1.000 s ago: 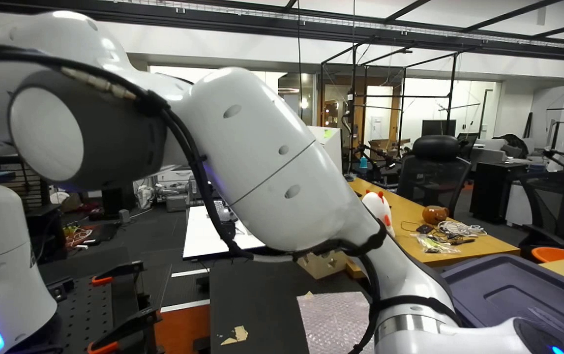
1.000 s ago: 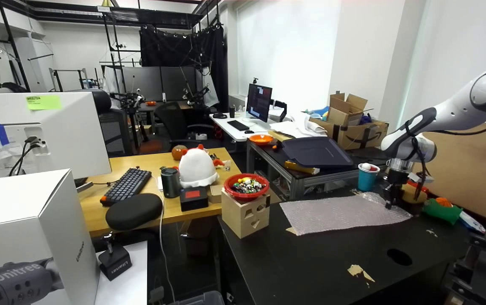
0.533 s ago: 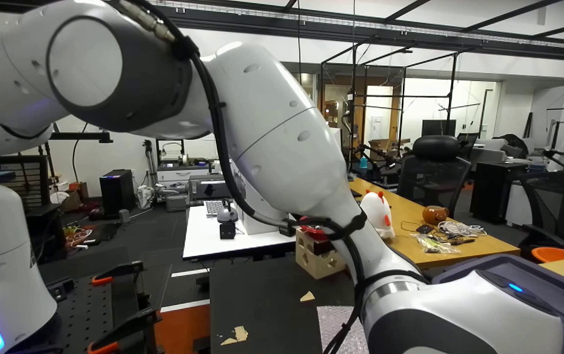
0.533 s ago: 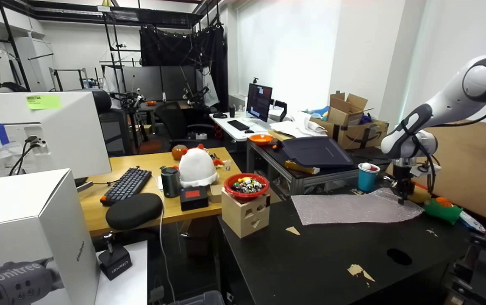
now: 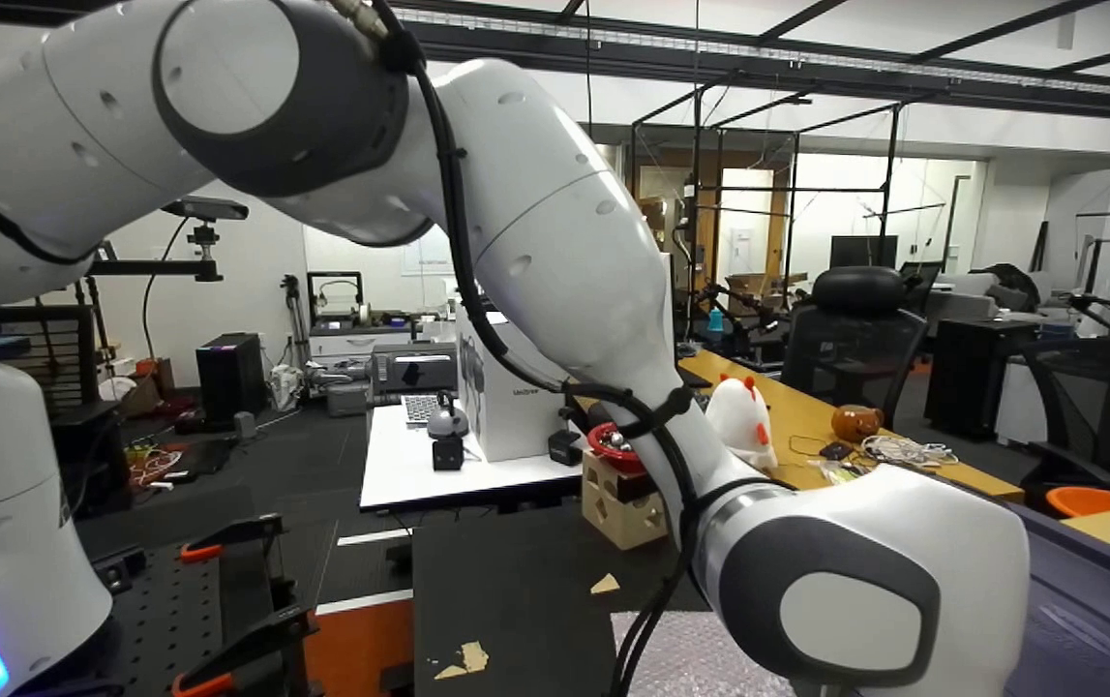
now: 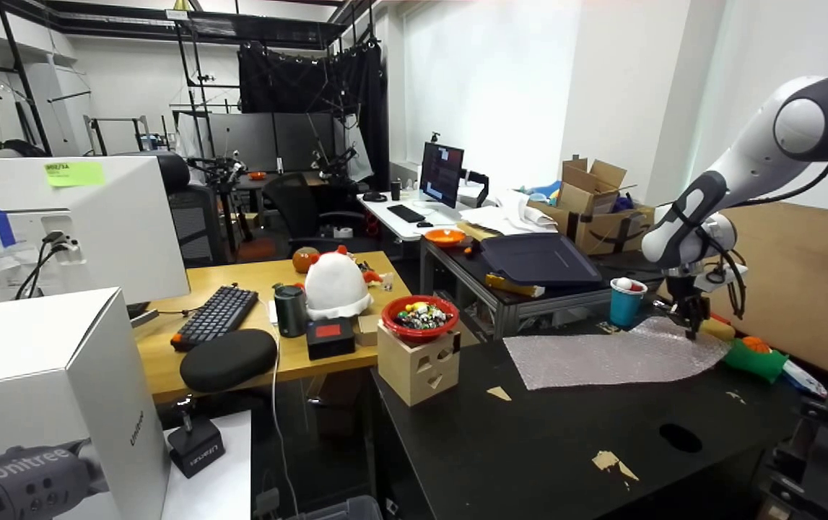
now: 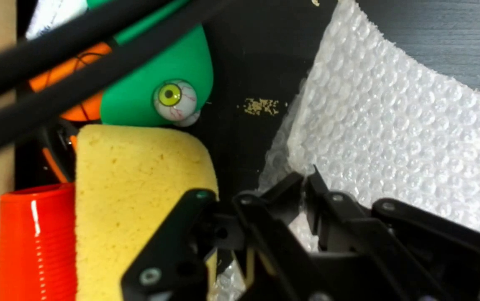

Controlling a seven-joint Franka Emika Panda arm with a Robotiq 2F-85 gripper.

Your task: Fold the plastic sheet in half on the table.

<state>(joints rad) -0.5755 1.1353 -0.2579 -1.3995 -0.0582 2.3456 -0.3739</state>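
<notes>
The plastic sheet [image 6: 601, 359] is pale, translucent bubble wrap lying on the black table [image 6: 529, 448]. In an exterior view the arm partly hides the sheet [image 5: 690, 653], which lies on the table [image 5: 516, 581]. My gripper [image 6: 690, 334] is low at the sheet's end by the cardboard panel. In the wrist view the gripper [image 7: 306, 177] is shut, with a thin strip of the sheet [image 7: 399, 125] pinched between its fingertips. The sheet's edge there is bent over, with a clearer layer showing beside it. The gripper is out of frame, below the bottom edge, in an exterior view.
Beside the gripper lie a yellow sponge [image 7: 139, 179], a green toy [image 7: 160, 75] and a red cup [image 7: 39, 242]. A blue cup [image 6: 625, 305] stands behind the sheet. A wooden box [image 6: 417, 365] bears a red bowl [image 6: 421, 334]. A dark lid [image 6: 540, 258] lies farther back.
My gripper has moved right and slightly up in an exterior view, and the sheet has slid right along the table with it. The arm's elbow has risen. A small paper scrap is now uncovered.
</notes>
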